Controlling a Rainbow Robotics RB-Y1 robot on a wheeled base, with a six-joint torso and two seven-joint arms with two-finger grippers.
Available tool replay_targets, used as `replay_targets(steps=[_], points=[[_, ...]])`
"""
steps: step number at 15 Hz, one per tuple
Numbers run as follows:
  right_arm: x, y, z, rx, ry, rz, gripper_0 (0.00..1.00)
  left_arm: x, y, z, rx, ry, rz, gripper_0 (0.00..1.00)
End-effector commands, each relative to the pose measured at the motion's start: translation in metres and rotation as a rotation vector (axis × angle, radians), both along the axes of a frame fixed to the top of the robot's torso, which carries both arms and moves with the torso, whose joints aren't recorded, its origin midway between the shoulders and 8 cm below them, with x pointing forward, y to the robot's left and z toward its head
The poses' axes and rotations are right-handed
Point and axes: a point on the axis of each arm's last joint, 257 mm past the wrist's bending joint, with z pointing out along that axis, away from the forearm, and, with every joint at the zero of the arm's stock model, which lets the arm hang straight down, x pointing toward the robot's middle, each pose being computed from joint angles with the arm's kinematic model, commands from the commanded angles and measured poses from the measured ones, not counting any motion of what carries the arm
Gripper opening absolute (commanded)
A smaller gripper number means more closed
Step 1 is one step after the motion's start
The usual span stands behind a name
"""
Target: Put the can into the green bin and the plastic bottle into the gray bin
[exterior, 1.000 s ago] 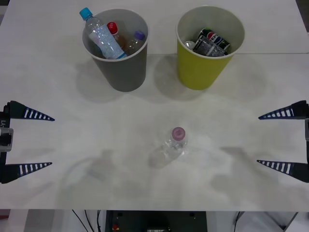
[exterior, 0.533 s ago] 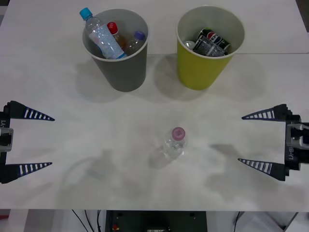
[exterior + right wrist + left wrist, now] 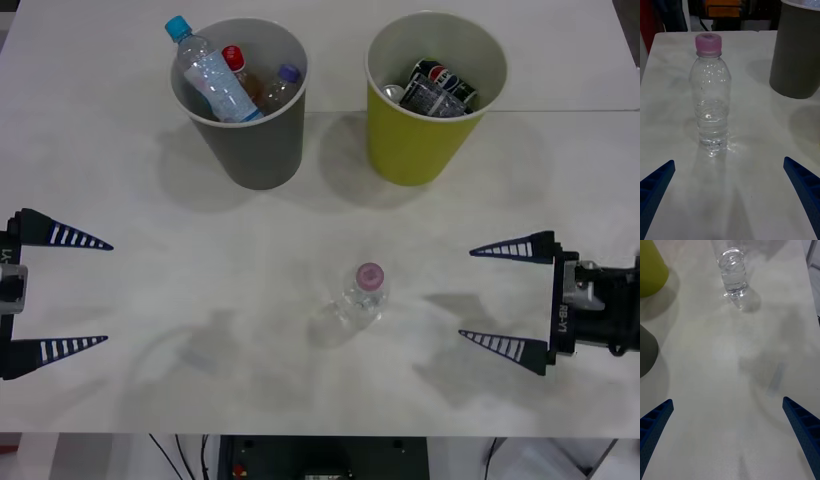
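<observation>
Standing upright mid-table, well short of both bins, the bottle is what remains; cans already lie in the green bin. The right gripper faces it wide open and empty, nothing yet grasped for the gray bin. The left gripper waits open at the table's edge.

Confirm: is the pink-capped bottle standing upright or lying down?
Upright. The plastic bottle stands on its base on the table, pink cap on top, clear of both bins, between the open right gripper fingers' line of approach.
</observation>
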Motion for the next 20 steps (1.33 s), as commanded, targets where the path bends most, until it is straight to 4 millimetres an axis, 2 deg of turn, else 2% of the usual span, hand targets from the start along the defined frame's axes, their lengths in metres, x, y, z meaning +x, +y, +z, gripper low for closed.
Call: replay_targets(steps=[1,11,20], points=[[0.005,0.018,-0.01,0.061,0.026,0.005,1.0,0.0,0.0,0.0,0.0,0.0,0.0,1.0],[0.023,0.084,-0.034,0.19,0.093,0.062,1.0,0.0,0.0,0.0,0.0,0.0,0.0,1.0],[0.019,0.13,-0.038,0.217,0.087,0.11,1.0,0.0,0.0,0.0,0.0,0.0,0.0,1.0]])
